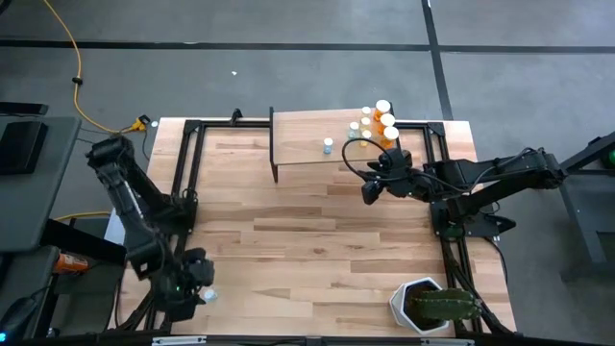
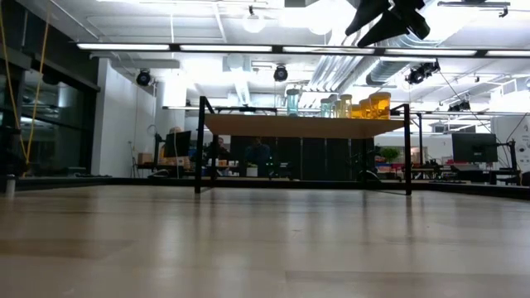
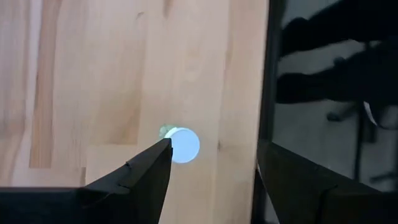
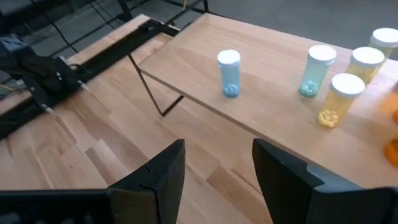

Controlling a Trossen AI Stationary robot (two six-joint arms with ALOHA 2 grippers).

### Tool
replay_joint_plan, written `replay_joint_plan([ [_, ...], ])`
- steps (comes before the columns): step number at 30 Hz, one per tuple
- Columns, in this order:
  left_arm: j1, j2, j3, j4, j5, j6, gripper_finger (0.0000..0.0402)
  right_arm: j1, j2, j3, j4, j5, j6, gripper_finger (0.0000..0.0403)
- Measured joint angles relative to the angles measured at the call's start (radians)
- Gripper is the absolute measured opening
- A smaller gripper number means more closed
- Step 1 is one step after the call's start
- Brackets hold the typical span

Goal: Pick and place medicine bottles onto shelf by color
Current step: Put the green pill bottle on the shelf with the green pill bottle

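On my light-wood shelf (image 1: 307, 144) stand cylindrical white-capped bottles (image 4: 229, 73), blue to orange. Right gripper (image 1: 370, 188) hovers open, empty. Left gripper (image 1: 192, 284) open over a round-capped bottle (image 3: 182, 144) on the tabletop.

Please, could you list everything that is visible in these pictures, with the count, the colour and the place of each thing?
Medicine bottles on the shelf: eight as far as I can count, white caps; one pale blue standing apart, the rest green or orange, clustered at the right end.
Bottle on the table: one, white cap, body hardly visible, near the table's left front edge.
Shelf: one, light wood, black legs, at the table's far side.
Table: one, striped wood.
Plant pot: one, white, green plant, front right corner.
Left gripper: dark, fingers open above the lone bottle.
Right gripper: dark, fingers open and empty, before the shelf.
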Motion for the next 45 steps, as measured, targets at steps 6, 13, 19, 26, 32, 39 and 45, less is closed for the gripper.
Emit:
replay_joint_plan([
  [6,-0.056,0.078,0.0,0.002,-0.056,-0.033,0.0227,0.0,0.0,0.0,-0.023,0.0,0.003,0.0179],
  [13,-0.066,0.154,0.0,0.003,-0.068,-0.006,0.0227,0.0,0.0,0.0,-0.038,0.0,0.003,0.0179],
  [19,-0.067,0.185,0.0,0.009,-0.08,-0.007,0.0227,0.0,0.0,0.0,-0.038,0.0,0.003,0.0179],
  [26,-0.066,0.234,0.0,0.011,-0.085,-0.008,0.0227,0.0,0.0,0.0,-0.038,0.005,0.003,0.0179],
  [32,-0.066,0.249,0.0,0.014,-0.084,-0.008,0.0227,0.0,0.0,0.0,-0.038,0.005,0.004,0.0179],
  [39,-0.066,0.249,0.0,0.014,-0.061,-0.009,0.0195,0.0,0.0,0.0,-0.038,0.007,0.006,0.0179],
  [45,-0.066,0.249,0.0,0.015,-0.058,-0.008,0.0134,0.0,0.0,0.0,-0.038,0.007,0.006,0.0179],
])
